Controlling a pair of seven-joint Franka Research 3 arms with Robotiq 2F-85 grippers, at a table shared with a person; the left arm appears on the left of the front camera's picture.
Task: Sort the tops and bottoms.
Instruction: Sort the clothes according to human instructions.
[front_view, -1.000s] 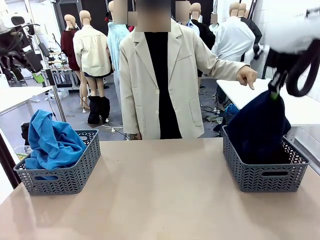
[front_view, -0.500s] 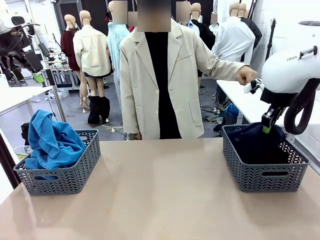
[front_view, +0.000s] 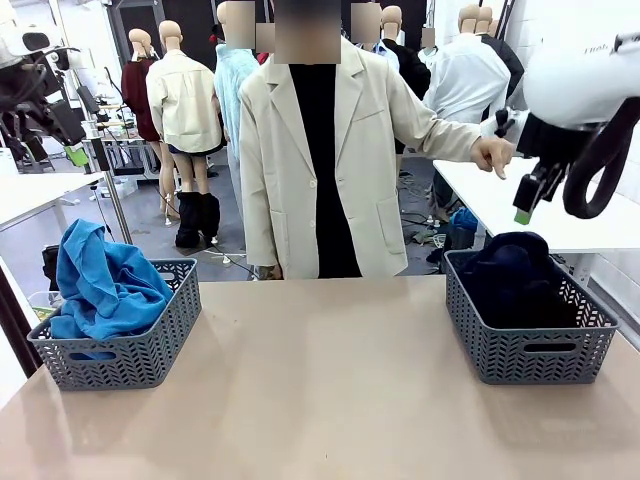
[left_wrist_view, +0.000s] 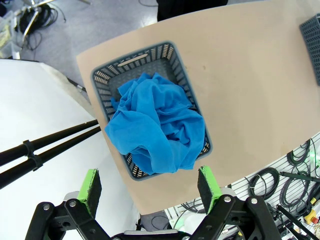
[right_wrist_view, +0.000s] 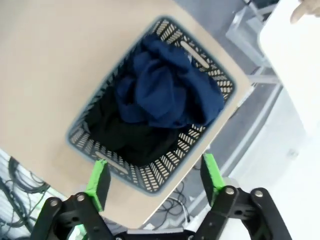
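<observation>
Dark navy garment (right_wrist_view: 167, 92) lies crumpled in the right grey basket (front_view: 528, 352), on top of the black garment (right_wrist_view: 127, 137). Right gripper (right_wrist_view: 155, 177) hangs above it, jaws wide, empty. Blue garments (left_wrist_view: 155, 127) heaped in the left basket (left_wrist_view: 150, 52) (spilling over the rim); left gripper (left_wrist_view: 149, 183) above, fully spread, holding nothing. Person's hand (front_view: 494, 153) points downward near the right arm.

You're working in bright, even indoor light; the table (front_view: 330, 390) shows only soft, faint shadows beside each basket (front_view: 125, 345). In the front view the right arm (front_view: 585, 75) is washed out to near-white and slightly smeared, while the background stays reasonably sharp. Your right wrist view is soft all over, the navy garment (right_wrist_view: 165, 90) blurred, its folds hard to read. The left wrist view is crisper, though its table edge bows with wide-angle distortion.
</observation>
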